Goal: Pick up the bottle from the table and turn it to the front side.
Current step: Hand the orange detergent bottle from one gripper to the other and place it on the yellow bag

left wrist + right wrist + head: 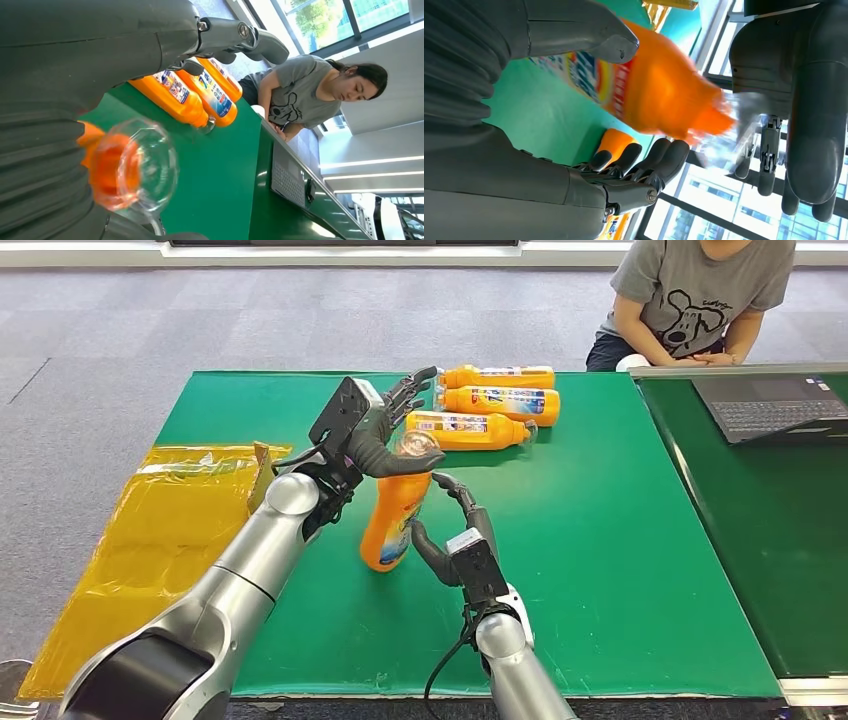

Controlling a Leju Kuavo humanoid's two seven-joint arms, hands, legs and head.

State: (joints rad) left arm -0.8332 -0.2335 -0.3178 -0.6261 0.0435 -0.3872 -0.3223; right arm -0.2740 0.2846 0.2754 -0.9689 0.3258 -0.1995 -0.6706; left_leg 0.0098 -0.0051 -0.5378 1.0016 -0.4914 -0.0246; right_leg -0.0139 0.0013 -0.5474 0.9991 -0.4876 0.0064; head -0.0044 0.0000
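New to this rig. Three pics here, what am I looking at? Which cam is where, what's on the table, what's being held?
It is a humanoid robot with two silver arms, each ending in a many-fingered hand. The wide picture comes from its head, looking down at a green table. The other two come from cameras at the wrists, so they look turned.

The left hand is open around the top of a tilted orange bottle, at its clear cap. The right hand is right beside the bottle with its fingers apart; a firm grip there cannot be seen.

Three more orange bottles lie side by side at the far edge. A yellow bag lies left of the table, a laptop to the right, and a person sits behind.
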